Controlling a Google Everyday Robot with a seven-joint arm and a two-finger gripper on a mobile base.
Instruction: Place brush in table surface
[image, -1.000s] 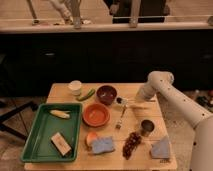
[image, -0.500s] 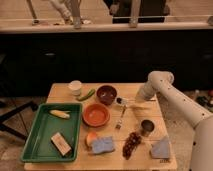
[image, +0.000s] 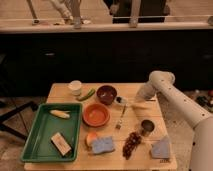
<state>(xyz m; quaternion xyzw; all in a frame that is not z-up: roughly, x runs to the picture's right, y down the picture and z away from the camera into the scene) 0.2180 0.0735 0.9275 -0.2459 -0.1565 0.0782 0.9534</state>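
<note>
The desk (image: 64, 94) is a squarish top of pale wooden planks, standing on a speckled floor before a long dark cabinet front with a lighter counter ledge (image: 105, 27) along its top.

Taking the desk's far edge as 12 o'clock, the brush (image: 123, 102) lies low over the planks at about 1 o'clock from the centre. It is slim, with a small dark-and-whitish head pointing toward 9 o'clock and a thin pale handle running back toward the claw. The claw (image: 135, 103) sits at the end of the white arm (image: 165, 85), which comes in from 3 o'clock. It is right at the handle's end, clenched on the brush, but I cannot tell whether the brush rests on the wood.

At 9 o'clock a green tray (image: 30, 135) holds a yellowish piece, perhaps corn (image: 59, 114), at its far end and a tan block (image: 61, 144) at its near end. A dark red bowl (image: 106, 93) at 12 o'clock and an orange bowl (image: 96, 114) at the centre show nothing inside. A white cup (image: 75, 87) stands at 11 o'clock and a metal cup (image: 147, 127) at 4 o'clock. A fork (image: 120, 120) lies between the orange bowl and the metal cup.
</note>
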